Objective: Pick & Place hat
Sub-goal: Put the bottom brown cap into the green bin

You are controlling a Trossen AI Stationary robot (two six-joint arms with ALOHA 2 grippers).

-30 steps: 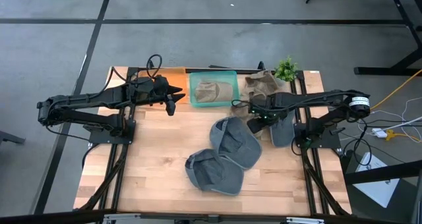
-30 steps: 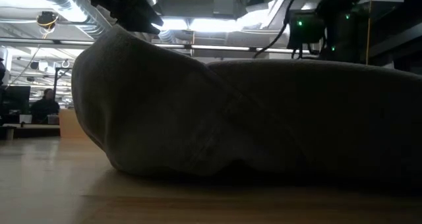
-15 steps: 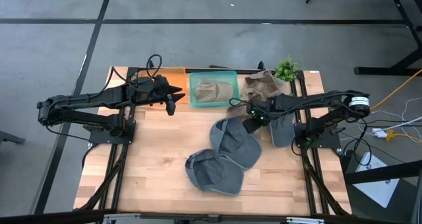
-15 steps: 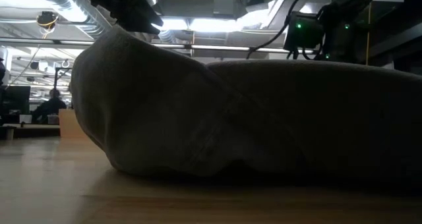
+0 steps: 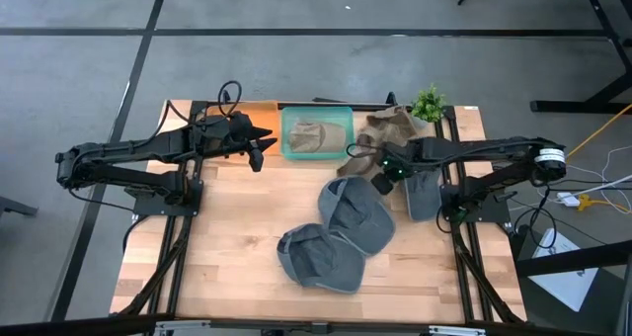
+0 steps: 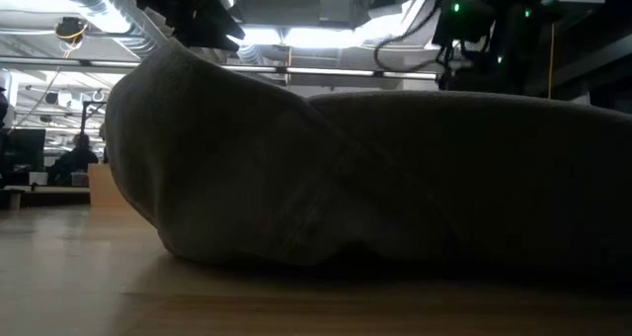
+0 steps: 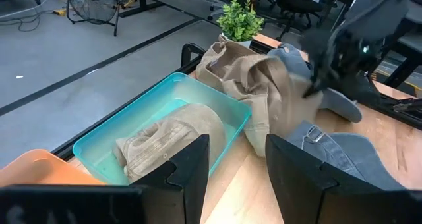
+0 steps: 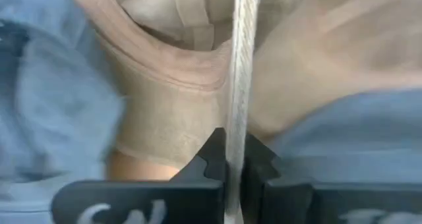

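Two tan hats on the table: one tan hat in the bin (image 5: 308, 138) inside the teal bin (image 5: 341, 110), the other a loose tan hat (image 5: 387, 130) lying between that bin and the potted plant (image 5: 429, 104). The right gripper (image 5: 378, 167) is pinched tight on a thin fold of the loose tan hat at its near edge — the right wrist view shows the fingers (image 8: 258, 165) pressed together with just a sliver of fabric (image 8: 239, 66) between them. The right arm is stretched inward from the table's right side, wrist low over the hat pile.

Three grey hats: two overlapping mid-table, grey hat (image 5: 354, 212) and grey hat at front (image 5: 318, 261), plus a third grey hat (image 5: 423, 193) under the right arm.

The left gripper (image 5: 259, 146) hovers off the table beside the orange bin (image 5: 259, 107), fingers (image 7: 192, 163) parted about halfway, nothing held. The left arm reaches in from the left edge, roughly level.

The low view is blocked almost entirely by a grey hat (image 6: 375, 178) up close — the arms' undersides and the ceiling lights and ducts show above it. The left wrist view shows the hat sitting down inside the bin (image 7: 99, 141).
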